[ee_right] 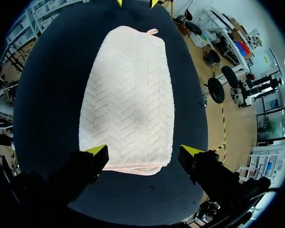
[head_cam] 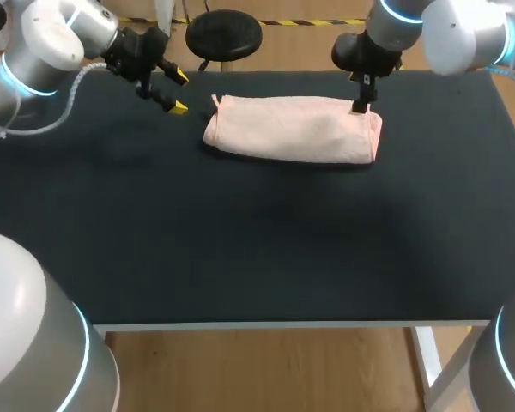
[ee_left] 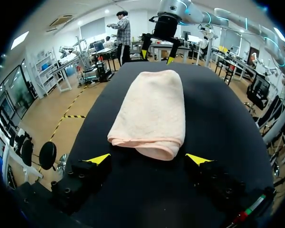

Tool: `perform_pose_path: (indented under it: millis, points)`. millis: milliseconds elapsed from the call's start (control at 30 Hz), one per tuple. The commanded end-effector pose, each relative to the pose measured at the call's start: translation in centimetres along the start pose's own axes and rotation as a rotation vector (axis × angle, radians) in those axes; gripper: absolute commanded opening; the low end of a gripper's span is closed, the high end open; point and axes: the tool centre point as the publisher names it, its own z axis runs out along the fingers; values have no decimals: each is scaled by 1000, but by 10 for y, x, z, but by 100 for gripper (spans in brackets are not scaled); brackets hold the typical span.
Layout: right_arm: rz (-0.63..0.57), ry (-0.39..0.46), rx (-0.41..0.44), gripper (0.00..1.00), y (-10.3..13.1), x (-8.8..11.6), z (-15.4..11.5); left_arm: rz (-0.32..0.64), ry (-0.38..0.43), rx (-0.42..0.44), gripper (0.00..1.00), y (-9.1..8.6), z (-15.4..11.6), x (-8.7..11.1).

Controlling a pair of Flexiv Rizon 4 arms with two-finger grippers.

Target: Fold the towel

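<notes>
A pink towel lies folded into a long bundle at the back of the black table, with a small loop at its left end. My left gripper hovers open just off that left end. In the left wrist view the towel stretches away ahead of the gripper, its near end just ahead of the yellow tips. My right gripper stands open over the towel's right end. In the right wrist view its tips straddle that end of the towel, gripper wide, touching nothing that I can see.
The black tabletop runs from the towel to the white front edge. My right gripper shows at the towel's far end in the left wrist view.
</notes>
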Motion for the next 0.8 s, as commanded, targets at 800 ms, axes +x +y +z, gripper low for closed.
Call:
perform_pose_path:
  millis: [800]
  points:
    - [576,4,-333,100,-30,4,12,1,2,2,100,1,1,-1]
